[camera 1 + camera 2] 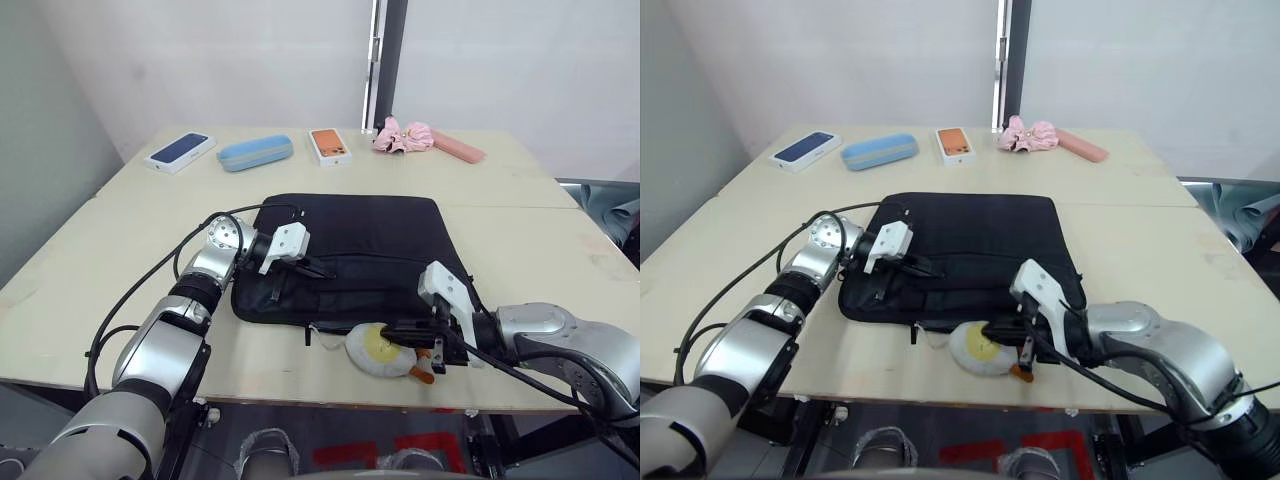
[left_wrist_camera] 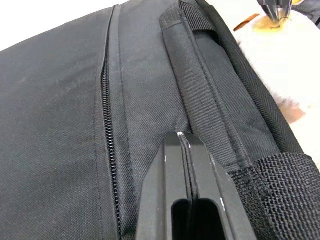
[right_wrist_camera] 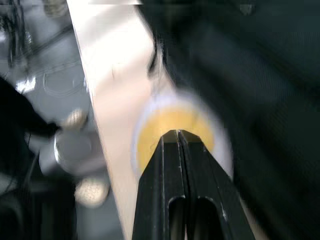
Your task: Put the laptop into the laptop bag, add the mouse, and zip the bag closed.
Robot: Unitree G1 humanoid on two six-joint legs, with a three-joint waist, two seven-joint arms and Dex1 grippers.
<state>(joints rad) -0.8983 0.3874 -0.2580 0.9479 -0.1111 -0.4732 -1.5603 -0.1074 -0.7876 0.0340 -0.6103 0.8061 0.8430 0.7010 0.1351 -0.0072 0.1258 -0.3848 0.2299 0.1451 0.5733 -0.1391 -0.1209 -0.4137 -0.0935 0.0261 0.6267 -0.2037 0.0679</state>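
Black laptop bag [image 1: 350,255] lies flat; left claw [image 2: 184,142] closed on it, right claw [image 3: 178,136] closed above plush egg toy [image 1: 380,350], risking nudging it off the surface [image 1: 120,290]

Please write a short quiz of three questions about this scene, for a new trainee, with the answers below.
1. True or false: the left gripper is over the laptop bag, fingers shut.
2. What lies beside the bag's near edge, under the right gripper? A) a white mouse B) a white-and-yellow plush toy C) a phone box
3. Fill in: between the two phone boxes at the far edge lies a long light-blue ____.

Key: 1 true; 2 B; 3 case
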